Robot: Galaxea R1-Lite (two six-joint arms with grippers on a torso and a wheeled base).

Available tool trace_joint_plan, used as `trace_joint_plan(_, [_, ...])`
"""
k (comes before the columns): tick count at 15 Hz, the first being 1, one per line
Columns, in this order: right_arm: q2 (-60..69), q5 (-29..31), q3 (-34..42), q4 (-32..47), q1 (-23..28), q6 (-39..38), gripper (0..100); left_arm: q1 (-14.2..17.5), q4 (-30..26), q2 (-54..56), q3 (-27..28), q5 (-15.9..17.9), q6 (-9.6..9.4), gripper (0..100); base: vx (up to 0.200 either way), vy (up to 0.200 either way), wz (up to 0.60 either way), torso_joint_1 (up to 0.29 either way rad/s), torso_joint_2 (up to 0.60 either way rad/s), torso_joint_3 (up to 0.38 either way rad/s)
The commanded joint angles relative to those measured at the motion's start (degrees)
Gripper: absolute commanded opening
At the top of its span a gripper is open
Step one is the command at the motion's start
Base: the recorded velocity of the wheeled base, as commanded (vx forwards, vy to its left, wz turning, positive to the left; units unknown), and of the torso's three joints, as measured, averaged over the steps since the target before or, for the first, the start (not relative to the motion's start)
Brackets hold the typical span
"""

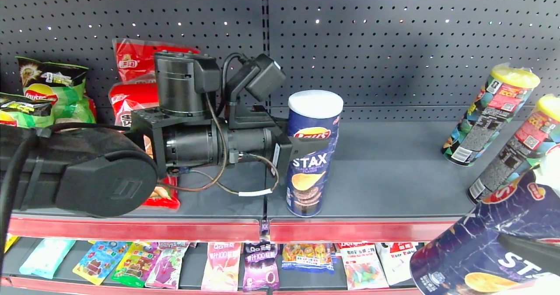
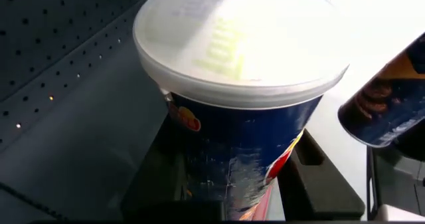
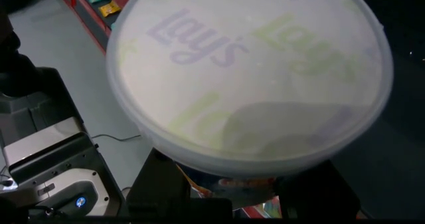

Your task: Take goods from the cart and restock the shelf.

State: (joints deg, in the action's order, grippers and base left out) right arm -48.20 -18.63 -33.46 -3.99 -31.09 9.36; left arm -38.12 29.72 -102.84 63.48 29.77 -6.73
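A blue crisp canister (image 1: 311, 185) stood upright near the front edge of the grey shelf (image 1: 393, 172), clamped across its middle by the left pincer (image 1: 302, 147), whose dark fingers (image 2: 317, 179) pressed against both sides of the tube below the white lid. The pincer had only just closed on it. The next move called for the jaws to stay shut and shift the canister back and a little left on the shelf without tipping the tall tube. The right pincer (image 3: 236, 192), low and well apart from the left one, gripped a second blue canister (image 1: 481, 251), tilted and held short of the shelf front, apparently next in line. Past the left pincer's tips, across bare shelf, two yellow-lidded canisters (image 1: 492, 115) leaned near the far end. Behind its wrist sat red snack bags (image 1: 131, 78) and green crisp bags (image 1: 52, 93). Sweet packets (image 1: 262, 266) lined the tier below.
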Motion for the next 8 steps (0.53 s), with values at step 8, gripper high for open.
trace_joint_plan(8, [0.2, 0.0, -0.1, 0.0, -0.1, 0.0, 0, 0.2, 3.1, -0.3, -2.0, -1.6, -0.13, 0, 0.000, 0.000, 0.00, 0.000, 0.00, 0.000])
